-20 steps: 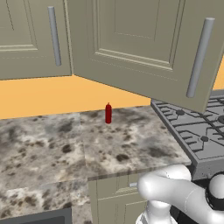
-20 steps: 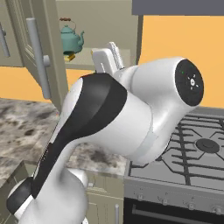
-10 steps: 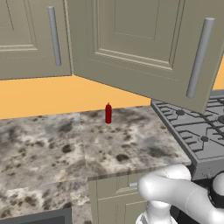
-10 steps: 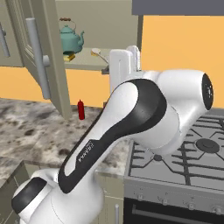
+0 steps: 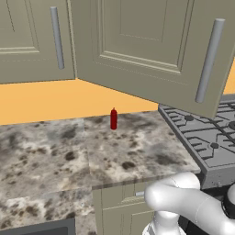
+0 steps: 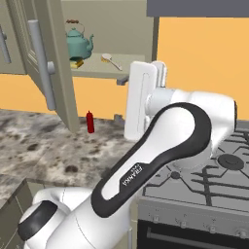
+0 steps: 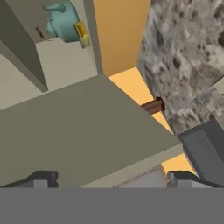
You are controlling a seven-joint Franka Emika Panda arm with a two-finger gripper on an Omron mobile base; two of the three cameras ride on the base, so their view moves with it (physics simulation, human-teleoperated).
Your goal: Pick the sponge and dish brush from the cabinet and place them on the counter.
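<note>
- I have the gripper (image 7: 111, 177) with its jaws spread wide and nothing between them, raised toward the open cabinet (image 6: 58, 73) so it can reach the shelf
- The sponge (image 6: 76, 63) sits on that shelf just beside a teal kettle (image 6: 79, 44); the dish brush (image 6: 111, 61) lies further right
- The counter (image 5: 69, 156) below carries a red bottle (image 5: 113, 119); neither item is down yet

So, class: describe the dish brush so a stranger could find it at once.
Look in the open cabinet above the counter. On its beige shelf, right of the teal kettle, lies the dish brush: a thin pale stick with a small bristled head, unlike the blocky sponge in front of the kettle's base.
</note>
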